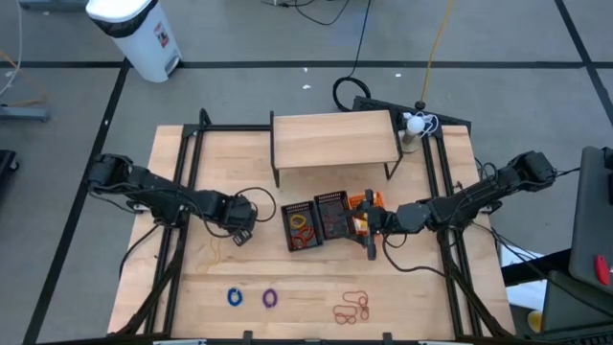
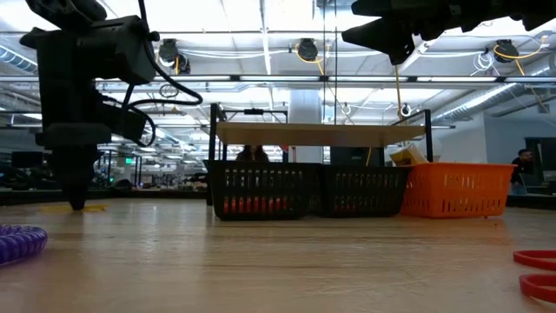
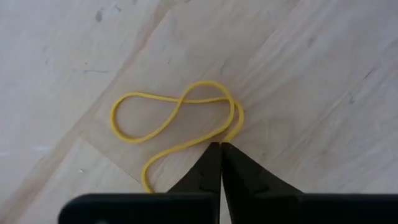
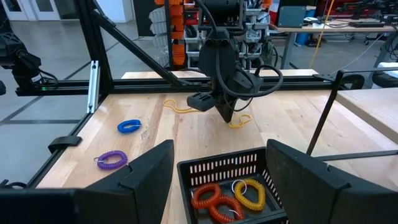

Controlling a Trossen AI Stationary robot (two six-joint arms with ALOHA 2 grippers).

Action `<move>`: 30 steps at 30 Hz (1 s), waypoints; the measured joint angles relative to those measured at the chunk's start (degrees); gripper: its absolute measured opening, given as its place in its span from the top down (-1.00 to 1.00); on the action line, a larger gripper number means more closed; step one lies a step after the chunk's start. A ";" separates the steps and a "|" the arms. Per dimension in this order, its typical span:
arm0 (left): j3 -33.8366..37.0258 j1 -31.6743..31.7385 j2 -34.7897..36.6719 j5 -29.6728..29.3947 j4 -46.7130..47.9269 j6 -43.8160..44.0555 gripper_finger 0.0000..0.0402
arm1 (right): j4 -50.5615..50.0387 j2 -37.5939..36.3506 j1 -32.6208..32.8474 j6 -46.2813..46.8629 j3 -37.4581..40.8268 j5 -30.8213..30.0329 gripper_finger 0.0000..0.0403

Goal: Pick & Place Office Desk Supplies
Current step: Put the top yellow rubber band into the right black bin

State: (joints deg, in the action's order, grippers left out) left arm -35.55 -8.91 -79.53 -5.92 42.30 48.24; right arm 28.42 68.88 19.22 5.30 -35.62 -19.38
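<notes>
Two fingers of left gripper (image 3: 221, 146) pinched together on yellow rubber band (image 3: 177, 121), tips down on wooden table (image 1: 421, 287). Loops trailing toward 10 o'clock; black basket (image 1: 303, 227) at 3 o'clock. Right gripper (image 1: 367, 228) spread apart above basket.

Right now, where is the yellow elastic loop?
The yellow elastic loop lies on the table's left side, pinched by the left hand, left of the black baskets.
</notes>
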 joint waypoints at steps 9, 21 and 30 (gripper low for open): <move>-0.79 -0.02 0.04 4.88 2.57 -0.51 0.99 | 0.02 0.00 0.00 0.00 0.00 0.00 -0.23; -8.65 -0.07 0.02 4.32 8.71 -4.64 1.00 | 0.02 0.00 0.00 0.00 0.00 -0.02 -0.23; -10.05 0.22 0.04 0.91 7.76 -6.13 0.89 | -0.01 0.00 0.01 0.00 0.00 0.00 -0.23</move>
State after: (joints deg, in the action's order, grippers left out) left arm -45.60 -8.68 -79.48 -5.01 50.06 42.11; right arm 28.41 68.88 19.23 5.30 -35.62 -19.38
